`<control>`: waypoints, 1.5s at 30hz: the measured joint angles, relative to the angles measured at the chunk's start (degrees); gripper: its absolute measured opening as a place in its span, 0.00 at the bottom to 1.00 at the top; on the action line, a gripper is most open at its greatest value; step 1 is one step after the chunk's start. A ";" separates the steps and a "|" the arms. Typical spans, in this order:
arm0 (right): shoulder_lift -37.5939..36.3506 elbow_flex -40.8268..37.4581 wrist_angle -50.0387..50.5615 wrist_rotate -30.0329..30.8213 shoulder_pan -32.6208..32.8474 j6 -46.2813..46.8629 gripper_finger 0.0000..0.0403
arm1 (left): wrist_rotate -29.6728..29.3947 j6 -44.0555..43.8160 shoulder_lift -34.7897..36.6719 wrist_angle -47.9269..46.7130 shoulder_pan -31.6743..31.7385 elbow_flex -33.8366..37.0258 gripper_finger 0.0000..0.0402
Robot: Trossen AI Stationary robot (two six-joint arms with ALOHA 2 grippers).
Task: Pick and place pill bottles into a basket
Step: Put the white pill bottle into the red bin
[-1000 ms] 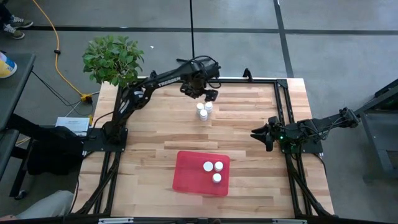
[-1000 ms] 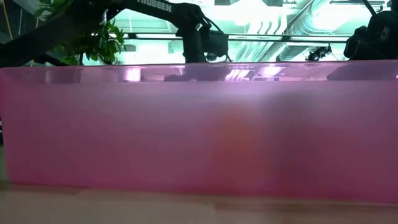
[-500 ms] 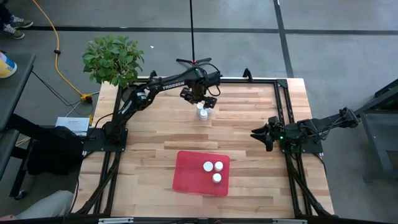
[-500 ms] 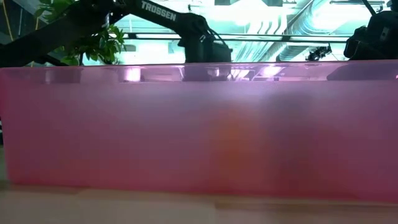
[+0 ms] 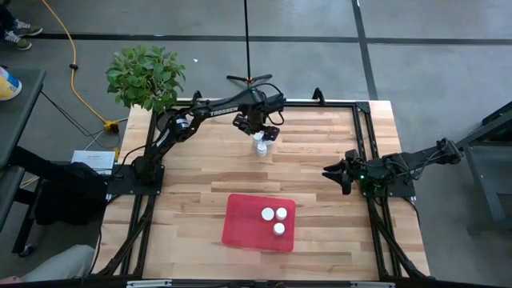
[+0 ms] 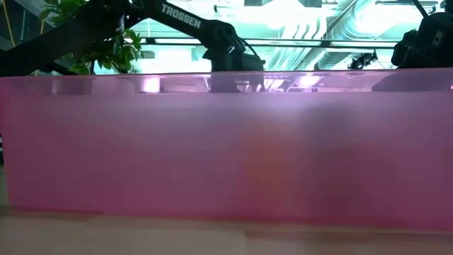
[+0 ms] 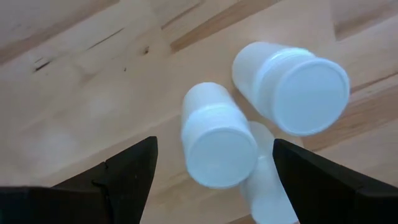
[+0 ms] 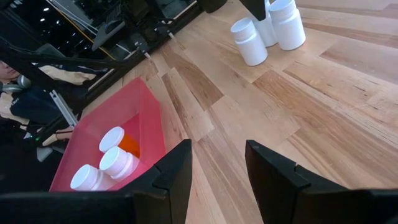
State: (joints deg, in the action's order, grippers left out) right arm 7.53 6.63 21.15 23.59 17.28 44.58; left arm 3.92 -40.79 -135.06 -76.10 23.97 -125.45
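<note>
Three white pill bottles stand upright in a tight cluster (image 5: 261, 147) on the wooden table at the far middle. My left gripper (image 5: 258, 130) is open right above them. In the left wrist view my left gripper (image 7: 214, 147) has one finger on either side of the nearest bottle (image 7: 217, 142), without touching it; a second bottle (image 7: 298, 87) stands beside it and a third (image 7: 268, 186) is partly hidden. The red tray (image 5: 240, 220) holds three more bottles (image 5: 274, 218). My right gripper (image 5: 336, 177) is open and empty at the table's right side.
A potted plant (image 5: 144, 74) stands off the table's far left corner. In the low view the tray's pink wall (image 6: 226, 149) fills most of the picture. The right wrist view shows the cluster (image 8: 252, 38) and the tray (image 8: 146, 112) with bare wood between them.
My left gripper has come down over the cluster of three bottles and a little toward the table's near edge. The bottles have stayed where they were.
</note>
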 joint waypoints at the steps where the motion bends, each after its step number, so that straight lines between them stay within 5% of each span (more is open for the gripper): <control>1: 0.00 0.00 0.02 0.00 0.00 0.00 0.35 | -0.23 0.02 0.00 0.08 0.00 0.00 0.88; 11: 0.00 0.00 0.00 0.00 0.00 -0.02 0.35 | -1.04 0.72 0.00 0.34 0.00 0.00 0.87; 37: 0.01 0.00 0.01 0.01 0.00 -0.69 0.35 | 3.11 1.99 0.02 0.38 -0.39 0.00 0.50; 45: 0.02 0.00 0.02 0.02 0.00 -0.70 0.35 | 3.24 3.49 0.02 -0.02 -0.39 -0.02 0.49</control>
State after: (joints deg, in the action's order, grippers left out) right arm 7.55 6.63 21.17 23.62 17.28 43.88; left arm 7.16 -37.30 -135.04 -76.12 23.57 -125.47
